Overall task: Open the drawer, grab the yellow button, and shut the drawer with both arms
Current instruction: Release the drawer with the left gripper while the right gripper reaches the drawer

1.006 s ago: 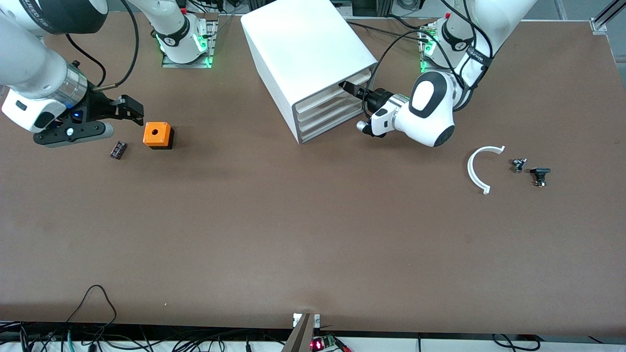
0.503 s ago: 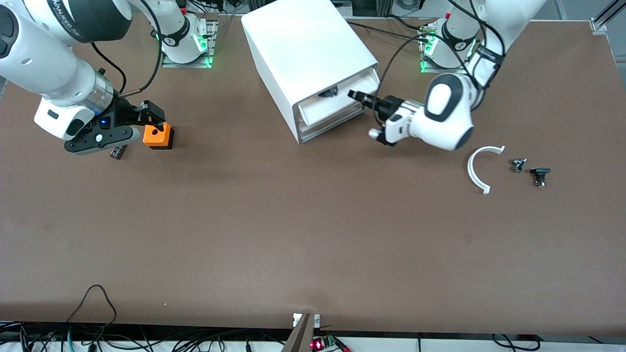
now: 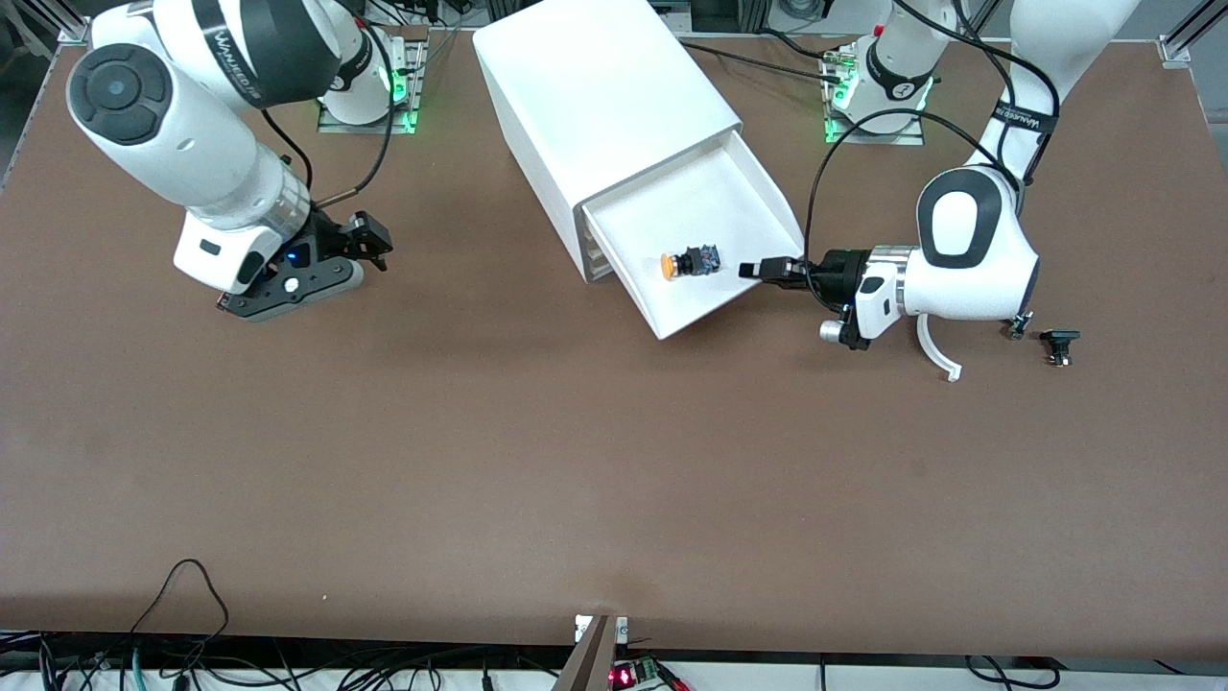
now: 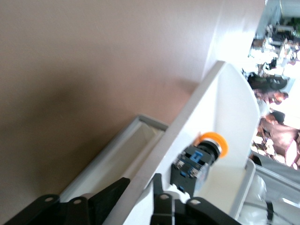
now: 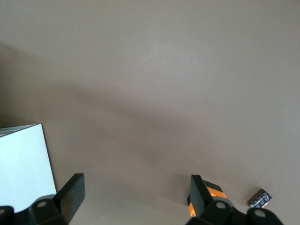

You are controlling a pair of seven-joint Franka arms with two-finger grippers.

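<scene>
Two arms work over the brown worktop (image 3: 537, 451). Upper centre of the front view holds the white cabinet (image 3: 600, 91), and its top drawer (image 3: 739, 206) is pulled well out, slanting down toward the centre right of the frame. The button (image 3: 687, 264) lies on the drawer's floor near its outer end, orange cap pointing toward the right arm's end of the worktop; the left wrist view shows it (image 4: 200, 159) lying on its side just inside the drawer's wall.

At centre right of the front view the left gripper (image 3: 767, 270) sits at the drawer's outer corner. In the left wrist view its jaws straddle the thin drawer wall (image 4: 187, 131), one finger outside and one inside, opening to let go of it.

At the upper left of the front view the right gripper (image 3: 369, 240) hangs high over the worktop, between the cabinet and that arm's end. Its jaws are spread wide with nothing between them, as the right wrist view shows. That view also catches an orange cube (image 5: 212, 192) partly hidden by one finger, and a small dark ribbed block (image 5: 259, 198) beside it.

Lower right of the left arm, a white curved piece (image 3: 935, 350) and a small black part (image 3: 1058, 344) lie on the worktop.
</scene>
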